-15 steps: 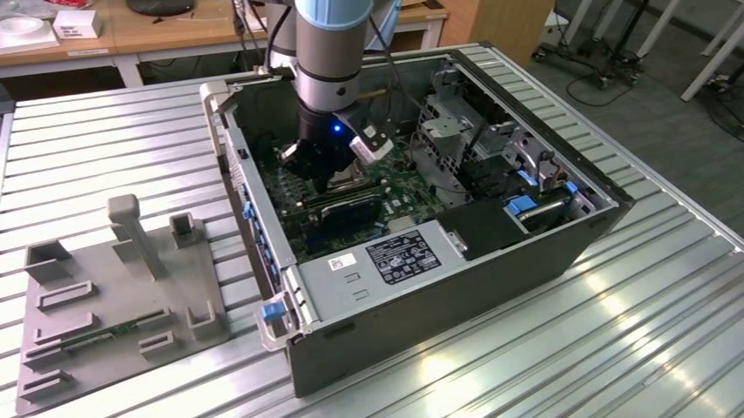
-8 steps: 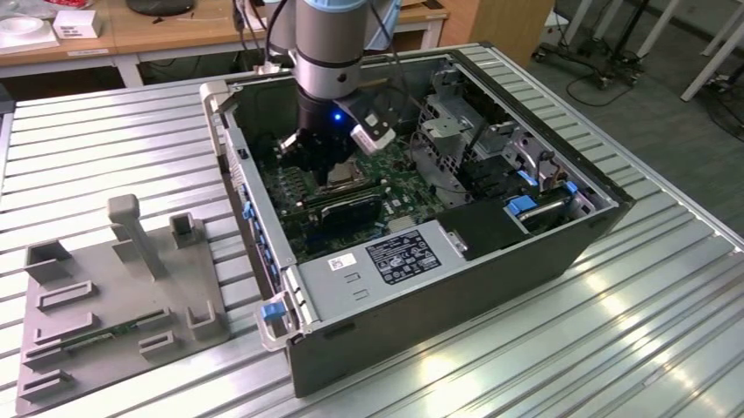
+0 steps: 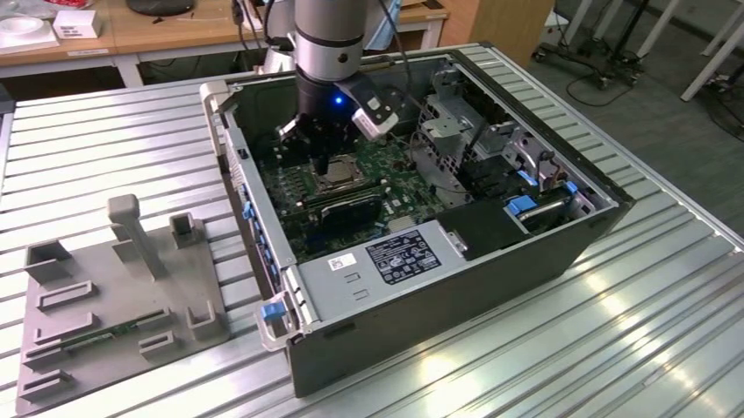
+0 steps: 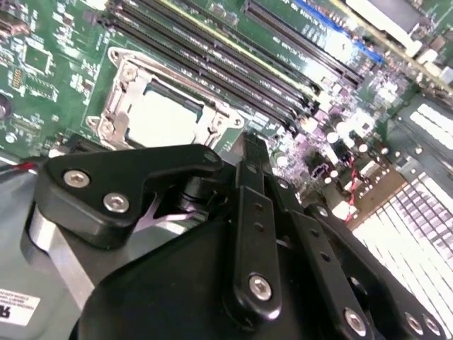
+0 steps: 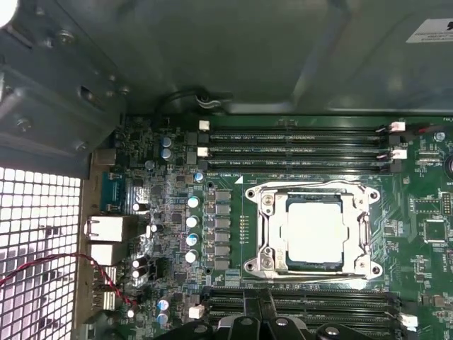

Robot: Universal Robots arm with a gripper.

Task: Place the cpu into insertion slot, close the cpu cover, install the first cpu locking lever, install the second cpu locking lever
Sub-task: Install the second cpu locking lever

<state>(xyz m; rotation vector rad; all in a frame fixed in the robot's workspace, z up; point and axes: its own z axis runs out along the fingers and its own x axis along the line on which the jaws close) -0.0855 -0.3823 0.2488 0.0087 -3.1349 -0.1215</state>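
- Black multi-link gripper (image 4: 248, 152): poised inside the open black computer case (image 3: 465, 287), just beside the socket; its fingers look pressed together with nothing between them.
- Small square silver-tan cpu (image 5: 315, 230): seated flat in the dark-framed insertion slot (image 5: 255, 265) on the green circuit board (image 5: 425, 276); placement judged complete.
- Thin silver windowed cpu cover (image 5: 267, 227): lying down around the chip; apparently closed.
- Locking levers: state cannot be told; judged the remaining work.

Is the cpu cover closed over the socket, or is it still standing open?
Closed: the cpu cover lies flat around the cpu, which shows through its window.
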